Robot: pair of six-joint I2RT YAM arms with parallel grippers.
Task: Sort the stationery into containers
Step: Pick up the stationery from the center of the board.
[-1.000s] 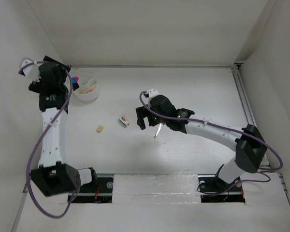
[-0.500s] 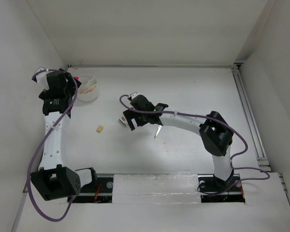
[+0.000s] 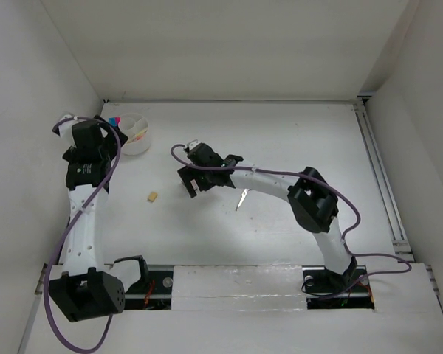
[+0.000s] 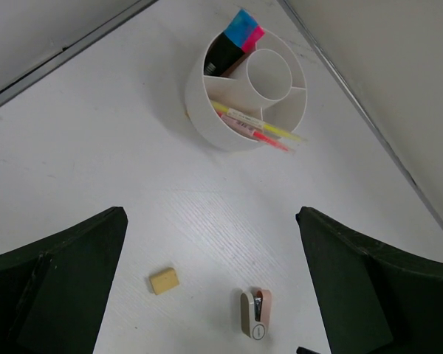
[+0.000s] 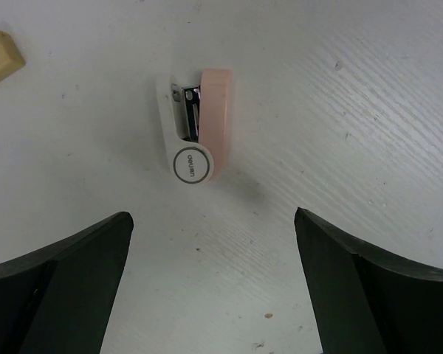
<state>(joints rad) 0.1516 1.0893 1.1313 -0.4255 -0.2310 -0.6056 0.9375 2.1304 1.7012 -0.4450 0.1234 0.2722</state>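
The round white cup [image 3: 135, 141] stands at the back left. In the left wrist view its compartments [image 4: 201, 99] hold the blue-capped marker [image 4: 241, 25], the pink-capped marker [image 4: 255, 37], the pale-yellow stick [image 4: 260, 122] and the pink pen [image 4: 272, 140]. The tan eraser [image 3: 153, 196] [image 4: 165, 281] and the white-pink piece [image 4: 255, 314] [image 5: 196, 124] lie on the table. My right gripper [image 3: 190, 181] [image 5: 213, 217] is open just above the white-pink piece. My left gripper [image 3: 96, 146] [image 4: 210, 221] is open and empty, near the cup. The scissors [image 3: 241, 198] lie beside the right forearm.
White walls enclose the table on the left, back and right. A metal rail [image 3: 375, 166] runs along the right side. The right arm [image 3: 280, 183] stretches across the table's middle.
My right gripper has moved left from above the scissors to above the white-pink piece. My left gripper has come lower and moved a little to the front, away from the left wall.
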